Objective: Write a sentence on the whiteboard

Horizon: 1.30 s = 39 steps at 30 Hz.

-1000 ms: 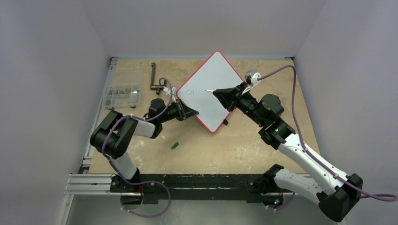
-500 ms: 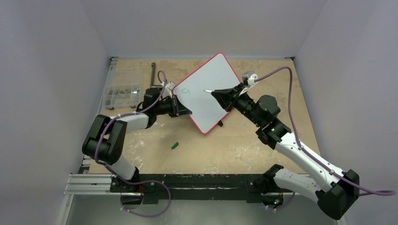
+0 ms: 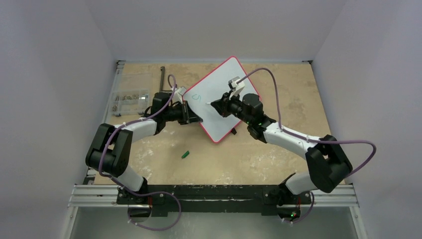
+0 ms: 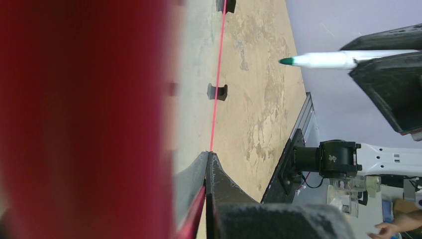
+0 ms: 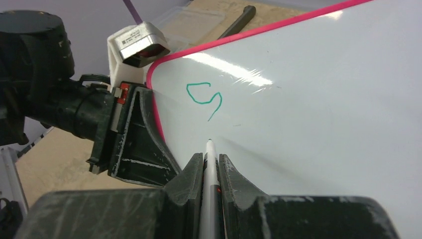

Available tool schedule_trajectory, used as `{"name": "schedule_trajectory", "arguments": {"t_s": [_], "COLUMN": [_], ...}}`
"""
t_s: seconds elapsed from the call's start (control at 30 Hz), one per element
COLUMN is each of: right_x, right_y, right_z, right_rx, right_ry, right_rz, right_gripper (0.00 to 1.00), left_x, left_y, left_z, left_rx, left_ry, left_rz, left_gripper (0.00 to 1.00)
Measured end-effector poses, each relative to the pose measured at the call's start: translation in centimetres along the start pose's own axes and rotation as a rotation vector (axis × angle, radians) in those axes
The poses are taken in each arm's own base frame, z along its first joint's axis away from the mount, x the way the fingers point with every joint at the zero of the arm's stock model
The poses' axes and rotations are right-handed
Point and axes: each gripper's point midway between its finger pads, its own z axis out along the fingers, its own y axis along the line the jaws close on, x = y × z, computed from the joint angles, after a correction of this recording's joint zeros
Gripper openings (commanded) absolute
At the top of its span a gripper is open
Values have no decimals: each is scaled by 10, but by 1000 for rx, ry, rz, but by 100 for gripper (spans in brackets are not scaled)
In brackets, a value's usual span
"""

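Note:
The whiteboard (image 3: pixel 226 74), white with a red rim, is held tilted at the table's middle. My left gripper (image 3: pixel 195 119) is shut on its left edge; in the left wrist view the jaws (image 4: pixel 206 159) clamp the rim. Of the sentence only one green letter "S" (image 3: pixel 195 97) shows, near the board's left corner (image 5: pixel 204 94). My right gripper (image 3: pixel 217 105) is shut on a white marker with a green tip (image 5: pixel 209 149). The tip points at the board just below the "S". In the left wrist view the marker (image 4: pixel 328 59) stands a little off the board surface (image 4: pixel 194 74).
A small green cap (image 3: pixel 185 154) lies on the wooden table in front of the board. A clear parts box (image 3: pixel 130 101) and a black L-shaped tool (image 3: pixel 162 82) lie at the back left. My left gripper (image 5: pixel 144 144) is close beside the marker tip.
The left gripper shifted the board left and a little back, then held still. The right gripper moved left over the board with the marker, and its arm folded lower.

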Motion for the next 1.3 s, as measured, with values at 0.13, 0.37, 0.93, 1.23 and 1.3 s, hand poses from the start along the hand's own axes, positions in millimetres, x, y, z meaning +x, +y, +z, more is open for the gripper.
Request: {"name": "schedule_trajectory", "arguments": {"t_s": [0.13, 0.37, 0.93, 1.23, 1.3], "right_x": [6, -24, -18, -18, -19], "right_y": [-4, 3, -3, -7, -9], "right_z": [10, 24, 52, 59, 60], "right_rx": [3, -21, -16, -3, 9], "right_ry": [11, -68, -58, -59, -62], "right_rz": [-5, -22, -22, -22, -24], "right_gripper": [0, 0, 0, 0, 0], "left_x": [-1, -1, -1, -1, -1], "left_y": [0, -1, 0, 0, 0], "left_z": [0, 0, 0, 0, 0], "left_rx": [-3, -5, -9, -10, -10], "left_ry": [4, 9, 15, 16, 16], "left_rz": [-1, 2, 9, 9, 8], "left_gripper": [0, 0, 0, 0, 0]}}
